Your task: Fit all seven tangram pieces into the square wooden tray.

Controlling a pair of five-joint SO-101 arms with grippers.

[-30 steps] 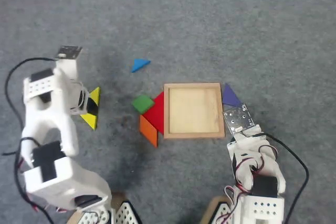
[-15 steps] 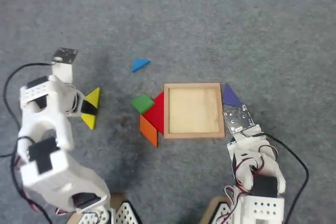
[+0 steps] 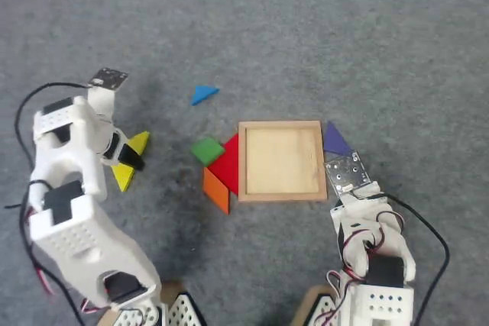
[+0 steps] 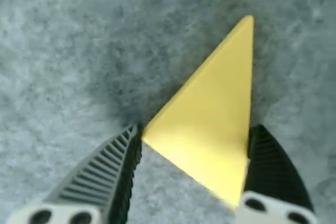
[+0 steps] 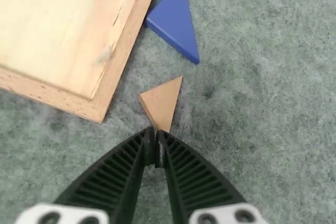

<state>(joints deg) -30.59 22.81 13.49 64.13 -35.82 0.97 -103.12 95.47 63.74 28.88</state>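
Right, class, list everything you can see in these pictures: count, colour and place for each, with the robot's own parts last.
tray: one, pale wood, mid-table, nothing in it
red triangle: one, red, against the tray's left side
green square: one, green, beside the red triangle
orange piece: one, orange, by the tray's near left corner
small blue triangle: one, blue, alone beyond the green square
violet-blue triangle: one, by the tray's far right corner
tan triangle: one, pale brown, at the right gripper's tip
yellow triangle: one, yellow, between the left gripper's fingers
mat: one, grey, under everything
left gripper: one, black, around the yellow triangle
right gripper: one, black, shut
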